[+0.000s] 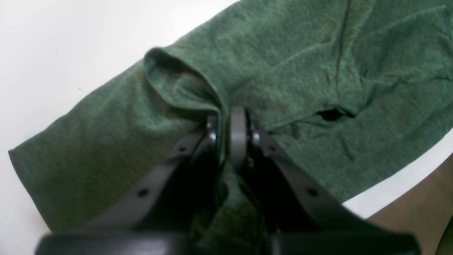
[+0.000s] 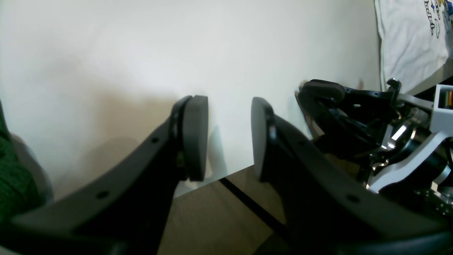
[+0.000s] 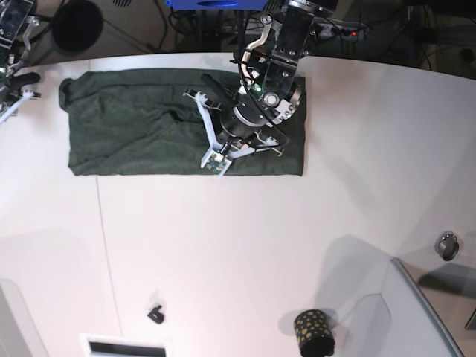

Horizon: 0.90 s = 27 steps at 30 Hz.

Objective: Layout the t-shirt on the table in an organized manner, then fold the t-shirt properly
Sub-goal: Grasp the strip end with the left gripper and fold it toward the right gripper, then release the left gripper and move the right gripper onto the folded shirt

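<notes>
From my station, the table (image 3: pixel 245 245) fills nearly the whole base view: one white top, curved far edge, a thin seam running down its left part. One t-shirt (image 3: pixel 134 123), dark green, lies flat as a wide rectangle along the far edge, left of centre, with creases across its middle.

One grey raised panel (image 3: pixel 416 312) sits at the near right corner. One arm stands over the right part of the shirt and hides the cloth beneath it; that is what blocks my view there. The second arm is only partly visible at the far left edge, clear of the shirt.

Left pincer (image 1: pixel 228 122): closed down tight on a raised fold of the t-shirt, fabric bunched between the pads and a ridge of cloth running up from the tips. Right pincer (image 2: pixel 229 138): pads parted with a clear gap, nothing between them, hanging over the table edge; a sliver of green shows at the left of that wrist view.

Small items: one black gold-dotted cup (image 3: pixel 314 332) near the near edge beside the panel, one metal ring (image 3: pixel 446 245) near the right edge, one small black object (image 3: pixel 155 314) near the near left.
</notes>
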### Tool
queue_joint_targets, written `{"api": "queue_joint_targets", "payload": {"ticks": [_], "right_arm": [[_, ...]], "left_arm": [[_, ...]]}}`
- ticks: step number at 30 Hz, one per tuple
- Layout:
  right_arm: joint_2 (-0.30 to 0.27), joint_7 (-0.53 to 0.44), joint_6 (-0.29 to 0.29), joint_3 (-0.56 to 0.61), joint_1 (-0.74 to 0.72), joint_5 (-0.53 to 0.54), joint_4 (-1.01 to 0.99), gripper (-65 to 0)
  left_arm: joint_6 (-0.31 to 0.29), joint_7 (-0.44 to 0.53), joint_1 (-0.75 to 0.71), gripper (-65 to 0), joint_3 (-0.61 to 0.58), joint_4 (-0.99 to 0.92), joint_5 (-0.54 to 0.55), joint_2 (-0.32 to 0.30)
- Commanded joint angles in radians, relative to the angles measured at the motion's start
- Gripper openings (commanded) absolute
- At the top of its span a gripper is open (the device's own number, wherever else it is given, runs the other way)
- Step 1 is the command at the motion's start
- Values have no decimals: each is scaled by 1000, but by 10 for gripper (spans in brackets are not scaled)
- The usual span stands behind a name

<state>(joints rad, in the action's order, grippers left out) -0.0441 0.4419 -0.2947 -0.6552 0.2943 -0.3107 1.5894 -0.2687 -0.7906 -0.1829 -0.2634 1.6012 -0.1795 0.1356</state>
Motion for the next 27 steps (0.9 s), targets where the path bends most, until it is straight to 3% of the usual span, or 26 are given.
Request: {"api": "queue_joint_targets", "payload": {"ticks": [1, 16, 20, 27], "right_arm": [[-13, -15, 10, -8, -4, 0, 21, -459], [-13, -15, 10, -5, -4, 0, 18, -459], [-13, -15, 10, -4, -4, 0, 18, -459], [-13, -15, 10, -7, -4, 0, 18, -459]], "left_arm": [[-4, 17, 10, -650, -4, 11, 7, 11], [-4, 17, 26, -650, -6, -37, 15, 12], [-4, 17, 26, -650, -81, -37, 8, 9], [-4, 15, 53, -365, -153, -45, 16, 9]]}}
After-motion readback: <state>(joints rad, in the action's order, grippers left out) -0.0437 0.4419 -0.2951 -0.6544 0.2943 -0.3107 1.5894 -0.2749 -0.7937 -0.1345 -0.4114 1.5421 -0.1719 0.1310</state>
